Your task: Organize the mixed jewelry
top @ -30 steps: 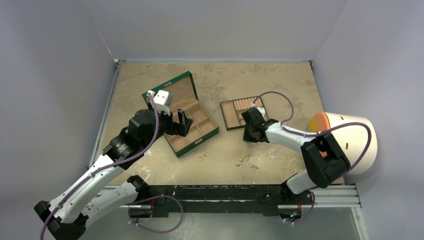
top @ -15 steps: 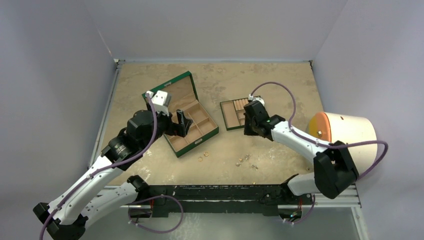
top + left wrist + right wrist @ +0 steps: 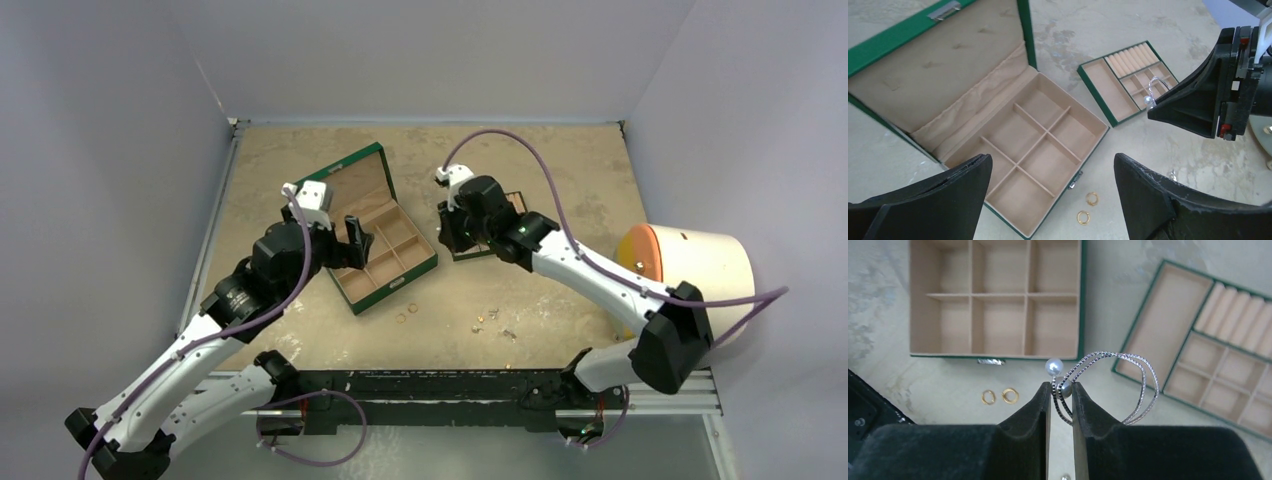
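My right gripper (image 3: 1061, 387) is shut on a thin silver wire hoop (image 3: 1143, 375) that carries a pearl (image 3: 1053, 366). It hangs in the air between the open green box (image 3: 395, 280) and the tan compartment tray (image 3: 1168, 325). In the left wrist view the right gripper (image 3: 1154, 106) shows at the right with the hoop (image 3: 1151, 90) at its tips. My left gripper (image 3: 1052, 159) stands open and empty above the box's front compartments (image 3: 1018, 150). Two gold rings (image 3: 1092, 198) (image 3: 988, 397) lie on the table by the box's latch. Small silver pieces (image 3: 490, 318) lie further right.
A white cylinder with an orange face (image 3: 690, 275) stands at the right edge. The box lid (image 3: 948, 60) leans open toward the far left. Grey walls close in the table on three sides. A black rail (image 3: 450, 385) runs along the near edge.
My right arm has swung left and away from the tray's near side toward the box, carrying the hoop. The left gripper has barely shifted.
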You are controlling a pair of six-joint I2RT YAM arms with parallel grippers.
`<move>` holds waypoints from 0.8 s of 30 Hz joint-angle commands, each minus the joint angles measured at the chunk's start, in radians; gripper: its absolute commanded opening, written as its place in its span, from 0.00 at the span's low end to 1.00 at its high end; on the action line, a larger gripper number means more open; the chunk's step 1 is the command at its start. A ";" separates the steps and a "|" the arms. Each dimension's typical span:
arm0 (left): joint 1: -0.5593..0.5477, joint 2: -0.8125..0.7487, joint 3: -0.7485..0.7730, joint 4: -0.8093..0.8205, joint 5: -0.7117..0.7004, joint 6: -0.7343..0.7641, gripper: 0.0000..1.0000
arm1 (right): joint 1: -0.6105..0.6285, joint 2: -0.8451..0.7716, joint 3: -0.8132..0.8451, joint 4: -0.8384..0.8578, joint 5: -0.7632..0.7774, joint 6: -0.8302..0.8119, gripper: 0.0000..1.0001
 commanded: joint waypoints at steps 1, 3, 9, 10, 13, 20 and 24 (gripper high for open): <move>0.001 -0.037 0.016 0.004 -0.161 -0.016 0.91 | 0.028 0.099 0.141 0.059 -0.141 -0.098 0.00; 0.005 -0.046 0.016 -0.008 -0.217 -0.025 0.91 | 0.034 0.154 0.189 0.076 -0.177 -0.111 0.00; 0.025 -0.088 0.013 -0.018 -0.315 -0.045 0.91 | 0.046 0.302 0.300 0.118 -0.245 -0.125 0.00; 0.029 -0.092 0.012 -0.018 -0.322 -0.048 0.91 | 0.048 0.326 0.318 0.121 -0.260 -0.126 0.00; 0.041 -0.105 0.011 -0.017 -0.334 -0.051 0.91 | 0.053 0.400 0.369 0.130 -0.296 -0.120 0.00; 0.074 -0.122 0.003 -0.007 -0.319 -0.055 0.91 | 0.054 0.532 0.453 0.143 -0.281 -0.110 0.00; 0.085 -0.119 0.002 -0.006 -0.307 -0.055 0.91 | 0.053 0.580 0.456 0.156 -0.258 -0.081 0.00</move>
